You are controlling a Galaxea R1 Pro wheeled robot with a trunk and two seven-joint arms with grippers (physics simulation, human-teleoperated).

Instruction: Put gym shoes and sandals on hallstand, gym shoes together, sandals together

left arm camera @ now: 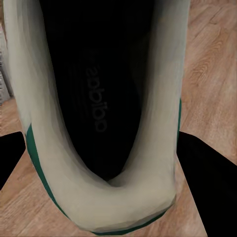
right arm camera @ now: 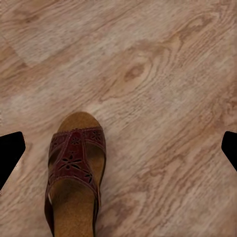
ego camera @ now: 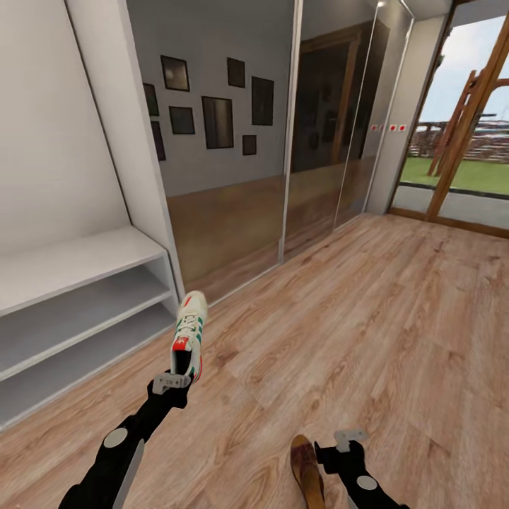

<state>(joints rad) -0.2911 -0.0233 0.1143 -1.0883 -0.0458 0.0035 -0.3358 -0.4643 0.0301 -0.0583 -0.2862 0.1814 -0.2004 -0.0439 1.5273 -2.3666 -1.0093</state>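
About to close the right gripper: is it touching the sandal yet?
Apart. In the right wrist view the sandal lies on the corridor floor between the right gripper fingertips, with bare planks showing on both sides of it.

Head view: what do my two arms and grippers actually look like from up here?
Both arms are matte black with round grey joint caps; the left arm also carries a pale grey panel along its forearm. Each ends in a light grey bracket at the wrist, ahead of black fingers: see the left gripper and right gripper. No cables show. The markings on the left bracket are too small to read.
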